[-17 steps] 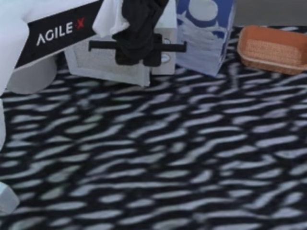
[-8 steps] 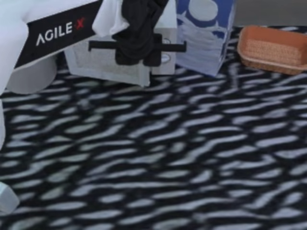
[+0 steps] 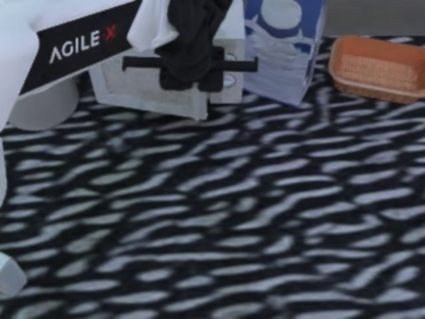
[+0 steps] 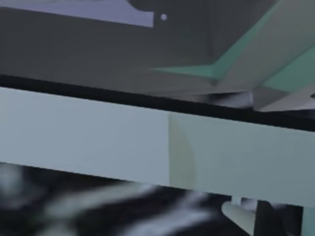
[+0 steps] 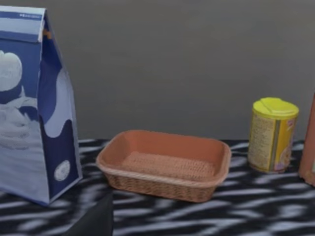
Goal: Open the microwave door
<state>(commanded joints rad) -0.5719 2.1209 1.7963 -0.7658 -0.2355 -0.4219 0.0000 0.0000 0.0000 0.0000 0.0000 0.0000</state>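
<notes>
microwave [image 3: 229, 33]: far edge of surface [image 3: 232, 219], just left of blue-white carton [image 3: 285, 46]
microwave door [image 3: 149, 90]: front face, long axis runs left-right
left hand [image 3: 191, 73]: over door's handle end by knob panel; finger spread: can't tell
right hand: not in top view
nearer arm: left

The one legible marking is "AGILE X", printed in white letters with a red X on a black band along the white left arm [image 3: 80, 41], seen from above at the far left of the tabletop. The blue-and-white carton [image 5: 29, 103] carries a line of small print on its top fold and a round seal low on its side, both too small to read. The yellow can [image 5: 272, 135] has a printed label, also unreadable.
</notes>
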